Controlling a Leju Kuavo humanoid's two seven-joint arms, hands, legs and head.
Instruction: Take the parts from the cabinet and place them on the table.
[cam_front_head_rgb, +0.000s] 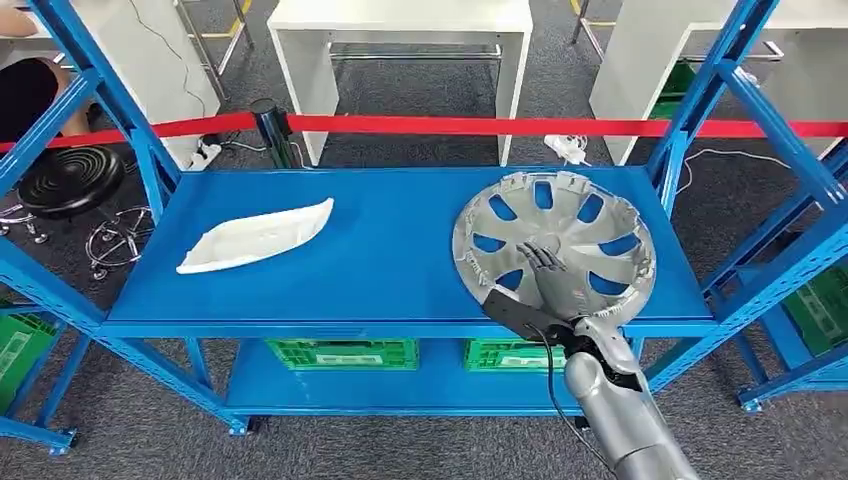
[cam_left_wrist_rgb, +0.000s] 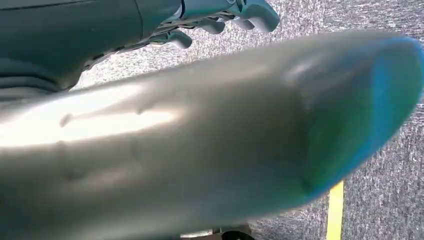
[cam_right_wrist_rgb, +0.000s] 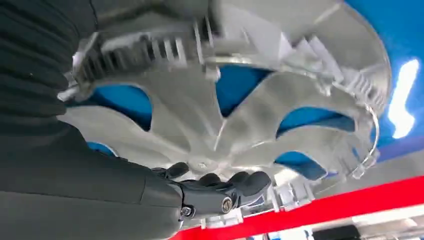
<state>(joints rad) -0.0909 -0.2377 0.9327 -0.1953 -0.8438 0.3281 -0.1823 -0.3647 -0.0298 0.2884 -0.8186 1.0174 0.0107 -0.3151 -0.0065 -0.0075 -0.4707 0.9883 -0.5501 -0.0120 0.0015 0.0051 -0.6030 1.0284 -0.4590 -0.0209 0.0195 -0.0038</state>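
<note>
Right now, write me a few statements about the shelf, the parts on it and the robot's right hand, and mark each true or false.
1. The silver wheel cover lies on the blue shelf. True.
2. The white part sits on top of the wheel cover. False: it lies apart from it, at the shelf's other end.
3. The right hand is over the wheel cover. True.
4. A red tape runs behind the shelf. True.
5. The crates below are red. False: they are green.

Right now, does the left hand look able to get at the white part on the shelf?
Probably yes. The white part lies alone on the open blue shelf, nothing over it. The left hand hangs over the floor, seemingly holding nothing, while the right hand is on the hubcap.
</note>
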